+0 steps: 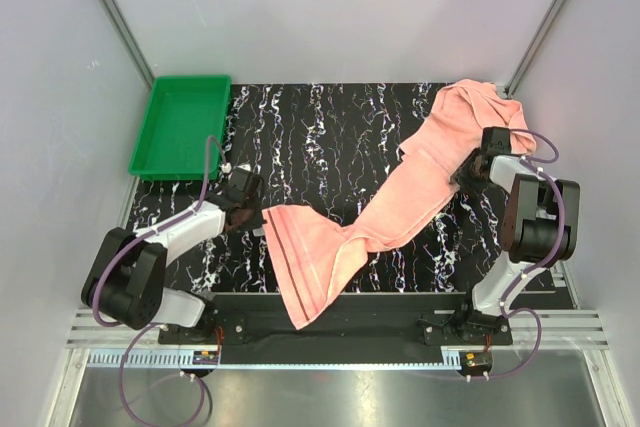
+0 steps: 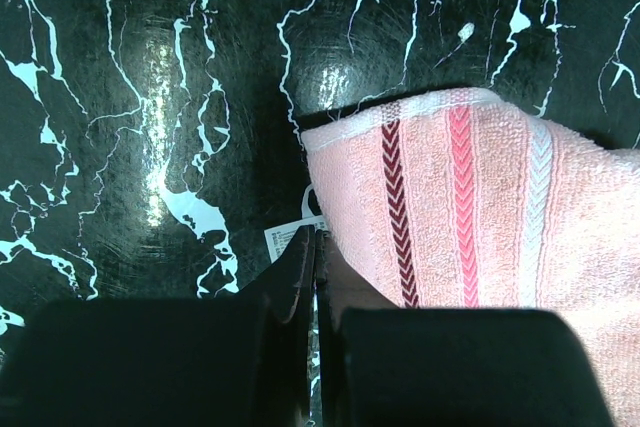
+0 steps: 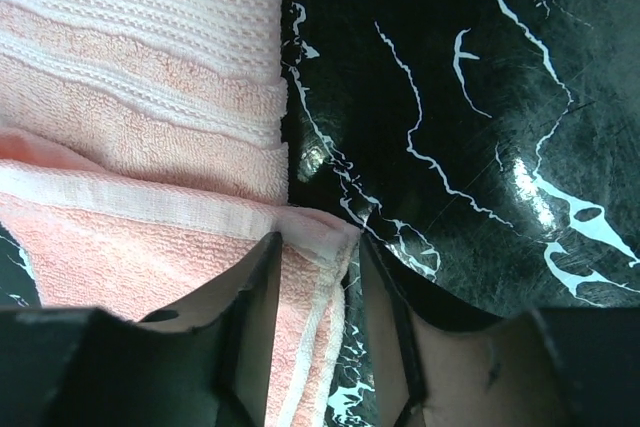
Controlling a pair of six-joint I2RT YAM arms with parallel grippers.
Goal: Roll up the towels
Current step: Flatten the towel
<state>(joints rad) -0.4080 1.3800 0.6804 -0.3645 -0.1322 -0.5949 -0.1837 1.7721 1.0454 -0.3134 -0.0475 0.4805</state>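
While the black, white-veined counter (image 1: 330, 127) is carrying everything, the salmon-pink towels (image 1: 400, 207) are stretching across it as one long band. They are bunching at the far right corner, running diagonally toward the near middle and hanging over the near edge. A green tray (image 1: 180, 127) is sitting at the far left corner, well apart from the cloth. The right gripper (image 3: 318, 247) is resting low against the band's right side, its jaws standing narrowly parted astride a hemmed corner. The left gripper (image 2: 316, 239) is meeting the striped near-left corner, its jaws pressing almost together and holding no cloth, just beside a small white label (image 2: 287, 237).
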